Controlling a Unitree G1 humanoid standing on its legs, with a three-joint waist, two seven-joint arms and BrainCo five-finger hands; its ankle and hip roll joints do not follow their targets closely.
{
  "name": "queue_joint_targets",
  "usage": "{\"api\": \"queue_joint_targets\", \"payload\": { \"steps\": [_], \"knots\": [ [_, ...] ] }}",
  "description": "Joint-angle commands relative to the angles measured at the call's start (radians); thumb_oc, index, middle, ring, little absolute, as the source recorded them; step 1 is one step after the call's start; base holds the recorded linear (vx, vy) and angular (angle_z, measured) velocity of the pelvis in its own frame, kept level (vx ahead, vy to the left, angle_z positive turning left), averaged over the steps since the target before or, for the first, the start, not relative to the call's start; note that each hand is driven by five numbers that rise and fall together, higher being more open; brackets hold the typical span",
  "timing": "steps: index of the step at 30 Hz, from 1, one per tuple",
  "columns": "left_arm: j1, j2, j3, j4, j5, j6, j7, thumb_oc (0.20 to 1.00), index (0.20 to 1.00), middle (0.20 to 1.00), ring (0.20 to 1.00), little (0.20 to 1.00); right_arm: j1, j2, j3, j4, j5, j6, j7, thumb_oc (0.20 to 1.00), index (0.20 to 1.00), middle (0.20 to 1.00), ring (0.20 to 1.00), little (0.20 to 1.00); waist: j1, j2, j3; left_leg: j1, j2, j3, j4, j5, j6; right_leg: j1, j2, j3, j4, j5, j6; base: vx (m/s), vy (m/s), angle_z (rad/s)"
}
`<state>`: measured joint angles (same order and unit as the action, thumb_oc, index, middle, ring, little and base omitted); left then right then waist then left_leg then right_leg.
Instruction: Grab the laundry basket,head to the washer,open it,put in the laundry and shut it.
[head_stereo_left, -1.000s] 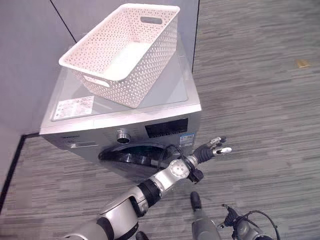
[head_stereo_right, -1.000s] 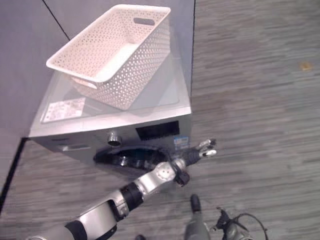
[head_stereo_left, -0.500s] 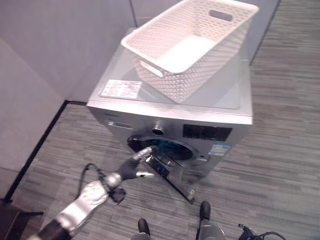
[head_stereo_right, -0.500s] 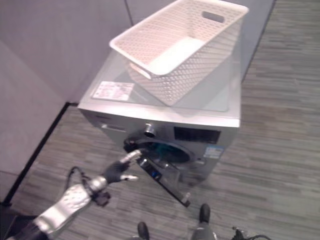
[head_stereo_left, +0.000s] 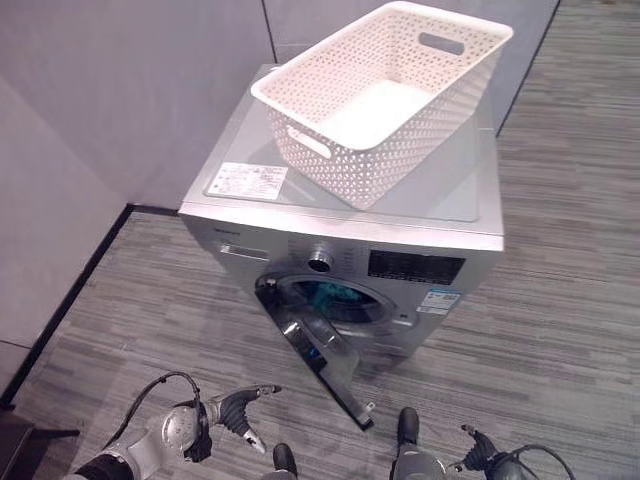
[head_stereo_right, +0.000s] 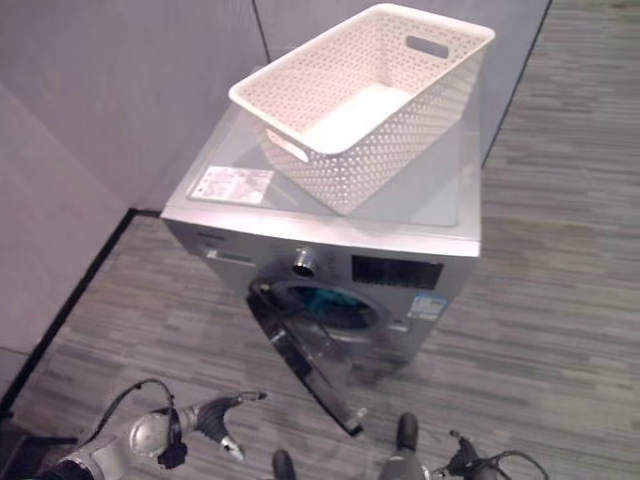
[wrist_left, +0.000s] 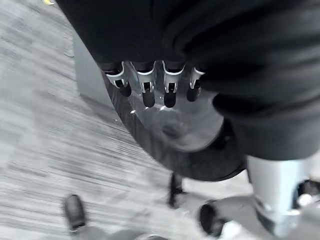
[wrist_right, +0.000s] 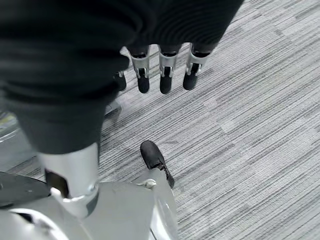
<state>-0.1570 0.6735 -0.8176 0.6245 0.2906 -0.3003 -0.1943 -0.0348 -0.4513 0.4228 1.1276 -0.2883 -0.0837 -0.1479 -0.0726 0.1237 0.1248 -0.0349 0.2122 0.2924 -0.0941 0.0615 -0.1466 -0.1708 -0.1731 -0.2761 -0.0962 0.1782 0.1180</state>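
The white perforated laundry basket (head_stereo_left: 385, 95) stands empty on top of the silver washer (head_stereo_left: 450, 205). The washer's round door (head_stereo_left: 318, 362) hangs open, swung out toward me. Teal laundry (head_stereo_left: 325, 293) lies inside the drum. My left hand (head_stereo_left: 238, 408) is low over the floor, left of the door and apart from it, open. In the left wrist view its fingers (wrist_left: 148, 85) are straight, with the door's dark glass (wrist_left: 170, 125) past them. My right hand (head_stereo_left: 478, 462) hangs open near the floor at the lower right, its fingers (wrist_right: 165, 70) relaxed and holding nothing.
Grey walls (head_stereo_left: 120, 90) close in behind and to the left of the washer, with a black skirting line (head_stereo_left: 70, 300) along the floor. Grey striped carpet (head_stereo_left: 570, 300) stretches to the right and in front. A knob (head_stereo_left: 321, 263) and a dark panel (head_stereo_left: 415, 268) are on the washer's front.
My left hand has dropped from the door's edge down toward the floor. The door has swung a little wider. The view had shifted widely before that.
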Motion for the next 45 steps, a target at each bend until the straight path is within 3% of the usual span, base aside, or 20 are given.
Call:
{"api": "queue_joint_targets", "payload": {
  "steps": [1,4,7,13,16,21,22,23,24,26,28,30,31,37,43,45],
  "knots": [
    [-0.138,-0.054,-0.022,0.182,0.225,0.043,0.107,1.0,1.0,1.0,1.0,1.0,-0.064,-0.027,0.03,-0.029,-0.006,-0.003,-0.008,1.0,1.0,1.0,1.0,1.0,-0.037,-0.052,0.064,-0.048,0.059,-0.022,0.007,0.019,-0.017,0.037,-0.031,-0.02,0.009,-0.099,0.06,-0.08,0.021,-0.21],
    [-0.226,-0.116,-0.024,0.322,0.286,0.074,0.166,1.0,1.0,1.0,1.0,1.0,-0.098,-0.039,0.043,-0.051,-0.001,0.003,-0.019,1.0,1.0,1.0,1.0,1.0,-0.047,-0.06,0.084,-0.067,0.064,-0.032,0.007,0.009,-0.024,0.009,-0.024,0.0,0.009,-0.103,0.068,-0.06,0.017,-0.17],
    [-0.513,-0.116,0.003,0.552,0.327,0.163,0.265,1.0,1.0,1.0,1.0,1.0,-0.152,-0.068,0.082,-0.179,0.025,0.002,-0.043,1.0,1.0,1.0,1.0,1.0,-0.077,-0.113,0.141,-0.143,0.094,-0.027,0.007,0.042,-0.034,-0.076,-0.008,0.025,0.009,-0.069,0.069,-0.16,-0.042,-0.14],
    [-0.873,-0.051,0.064,0.63,0.209,0.211,0.359,1.0,1.0,1.0,1.0,1.0,-0.13,-0.065,0.089,-0.271,0.05,-0.006,-0.063,1.0,1.0,1.0,1.0,1.0,-0.111,-0.166,0.162,-0.23,0.121,-0.049,0.007,0.073,-0.047,-0.153,-0.001,0.028,0.009,-0.046,0.073,-0.06,-0.065,-0.1],
    [-0.961,-0.046,0.059,0.633,0.173,0.209,0.378,1.0,1.0,1.0,1.0,1.0,-0.128,-0.058,0.102,-0.278,0.046,-0.009,-0.063,1.0,1.0,1.0,1.0,1.0,-0.121,-0.178,0.159,-0.251,0.126,-0.051,0.007,0.078,-0.049,-0.174,0.002,0.033,0.009,-0.04,0.075,-0.01,-0.046,0.05],
    [-1.127,-0.054,0.127,0.574,-0.118,0.163,0.417,1.0,1.0,1.0,1.0,1.0,-0.111,-0.041,0.12,-0.287,0.05,-0.007,-0.058,1.0,1.0,1.0,1.0,1.0,-0.139,-0.183,0.144,-0.28,0.125,-0.053,0.007,0.087,-0.054,-0.208,0.001,0.038,0.009,-0.031,0.077,0.01,-0.028,0.05],
    [-1.15,-0.078,0.162,0.537,-0.247,0.14,0.413,1.0,1.0,1.0,1.0,1.0,-0.111,-0.037,0.122,-0.286,0.054,-0.004,-0.059,1.0,1.0,1.0,1.0,1.0,-0.141,-0.18,0.142,-0.282,0.121,-0.053,0.007,0.088,-0.054,-0.212,-0.002,0.039,0.009,-0.029,0.077,0.02,-0.01,0.04],
    [-1.151,-0.078,0.161,0.537,-0.249,0.14,0.412,1.0,1.0,1.0,1.0,1.0,-0.111,-0.037,0.122,-0.286,0.054,-0.004,-0.059,1.0,1.0,1.0,1.0,1.0,-0.141,-0.18,0.142,-0.283,0.121,-0.053,0.007,0.088,-0.054,-0.212,-0.001,0.038,0.009,-0.029,0.077,0.01,-0.009,0.04],
    [-1.165,-0.121,0.202,0.499,-0.41,0.115,0.413,1.0,1.0,1.0,1.0,1.0,-0.121,-0.04,0.125,-0.286,0.058,0.0,-0.058,1.0,1.0,1.0,1.0,1.0,-0.145,-0.175,0.141,-0.287,0.117,-0.055,0.007,0.09,-0.055,-0.215,-0.005,0.039,0.009,-0.027,0.078,0.01,0.0,0.06],
    [-1.182,-0.179,0.219,0.458,-0.536,0.086,0.397,1.0,1.0,1.0,1.0,1.0,-0.131,-0.04,0.122,-0.285,0.068,0.004,-0.062,1.0,1.0,1.0,1.0,1.0,-0.151,-0.17,0.138,-0.292,0.112,-0.054,0.007,0.089,-0.055,-0.218,-0.008,0.039,0.009,-0.027,0.078,0.0,-0.001,0.11],
    [-1.189,-0.197,0.218,0.441,-0.567,0.081,0.387,1.0,1.0,1.0,1.0,1.0,-0.134,-0.04,0.119,-0.284,0.07,0.006,-0.062,1.0,1.0,1.0,1.0,1.0,-0.151,-0.167,0.137,-0.293,0.111,-0.055,0.007,0.089,-0.054,-0.218,-0.009,0.039,0.009,-0.026,0.078,0.0,-0.001,0.12],
    [-1.193,-0.277,0.235,0.389,-0.7,0.057,0.366,1.0,1.0,1.0,1.0,1.0,-0.138,-0.042,0.118,-0.281,0.072,0.014,-0.066,1.0,1.0,1.0,1.0,1.0,-0.159,-0.164,0.138,-0.298,0.108,-0.058,0.007,0.088,-0.053,-0.218,-0.012,0.036,0.009,-0.026,0.077,0.0,-0.012,0.13],
    [-1.197,-0.36,0.24,0.325,-0.772,0.036,0.35,1.0,1.0,1.0,1.0,1.0,-0.143,-0.039,0.118,-0.28,0.074,0.019,-0.072,1.0,1.0,1.0,1.0,1.0,-0.166,-0.165,0.138,-0.3,0.104,-0.062,0.007,0.086,-0.05,-0.219,-0.013,0.036,0.009,-0.025,0.077,0.0,-0.013,0.17],
    [-1.074,-0.478,0.198,0.085,-0.754,-0.015,0.348,1.0,1.0,1.0,1.0,1.0,-0.133,-0.041,0.117,-0.307,0.057,0.015,-0.074,1.0,1.0,1.0,1.0,1.0,-0.164,-0.167,0.134,-0.279,0.092,-0.055,0.007,0.073,-0.042,-0.203,-0.018,0.04,0.009,-0.026,0.076,0.0,-0.001,0.08],
    [-0.785,-0.492,0.204,-0.051,-0.726,-0.034,0.318,1.0,1.0,1.0,1.0,1.0,-0.086,-0.015,0.111,-0.304,0.034,0.014,-0.068,1.0,1.0,1.0,1.0,1.0,-0.136,-0.157,0.142,-0.229,0.085,-0.048,0.007,0.059,-0.033,-0.153,-0.028,0.034,0.009,-0.041,0.069,-0.01,0.014,-0.06],
    [-0.637,-0.459,0.202,-0.088,-0.698,-0.031,0.291,1.0,1.0,1.0,1.0,1.0,-0.069,0.004,0.104,-0.29,0.024,0.015,-0.063,1.0,1.0,1.0,1.0,1.0,-0.116,-0.145,0.138,-0.204,0.08,-0.047,0.007,0.051,-0.029,-0.126,-0.032,0.031,0.009,-0.051,0.067,0.02,0.024,-0.05]
  ]
}}
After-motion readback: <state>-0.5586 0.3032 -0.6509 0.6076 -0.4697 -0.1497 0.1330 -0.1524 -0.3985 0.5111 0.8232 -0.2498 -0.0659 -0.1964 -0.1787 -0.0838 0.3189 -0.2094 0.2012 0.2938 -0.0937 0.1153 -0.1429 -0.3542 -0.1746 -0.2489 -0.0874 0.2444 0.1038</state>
